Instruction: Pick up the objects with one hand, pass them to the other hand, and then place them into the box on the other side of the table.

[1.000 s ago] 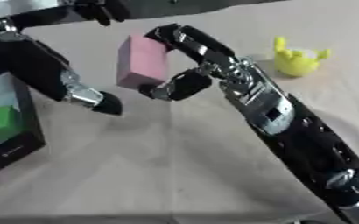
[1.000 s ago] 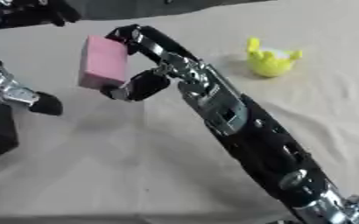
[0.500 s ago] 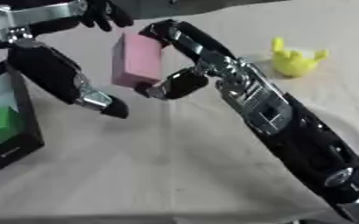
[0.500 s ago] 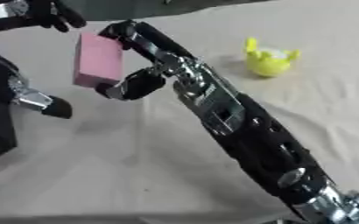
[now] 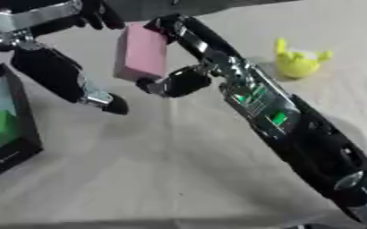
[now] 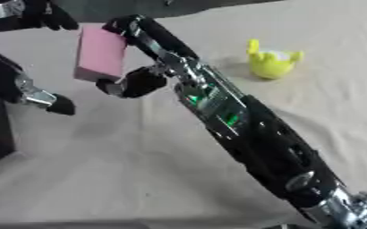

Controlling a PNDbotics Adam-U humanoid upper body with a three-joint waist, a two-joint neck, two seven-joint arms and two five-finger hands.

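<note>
**Pink block held aloft between two hands**

Nearest the camera, the right arm rises from the lower right corner and stretches diagonally across the cloth-covered desk (image 5: 139, 179). At its end the right hand (image 5: 188, 67) grips the pink block (image 5: 139, 53) — fingers run along the block's right side and top, the thumb curls under its lower end. The block stands roughly upright, lifted clear of the desk.

At the left edge sits the dark box (image 5: 6, 125), open toward the camera, with something green inside. Just beside and above it hangs the left hand (image 5: 61, 71) — one finger points down and to the right with its tip below the block's left side, other fingers reach in above the block's top left corner. Whether they touch the block cannot be told.

Farther back, well to the right, a yellow-green toy (image 5: 298, 60) with small prongs rests on the desk.
</note>
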